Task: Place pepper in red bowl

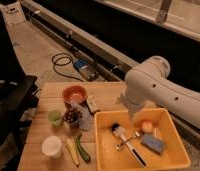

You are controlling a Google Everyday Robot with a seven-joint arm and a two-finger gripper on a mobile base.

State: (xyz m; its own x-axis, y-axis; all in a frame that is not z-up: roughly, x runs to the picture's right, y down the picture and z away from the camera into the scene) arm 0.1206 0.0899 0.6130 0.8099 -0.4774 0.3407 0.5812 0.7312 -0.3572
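The dark green pepper (83, 148) lies on the wooden table (40, 132) near its front edge, next to a pale yellow elongated item (72, 151). The orange-red bowl (74, 93) stands at the table's far side, with nothing showing inside it. My white arm (153, 85) reaches in from the right over the far edge of the yellow tray. My gripper (126, 106) is at the arm's lower left end, above the middle of the tray's far edge, right of the bowl and well away from the pepper.
A light green cup (55, 117), a small dish of dark pieces (70, 117) and a pale packet (86, 118) stand between bowl and pepper. The yellow tray (104, 150) holds a brush, an orange fruit (147, 126) and a blue sponge (153, 143).
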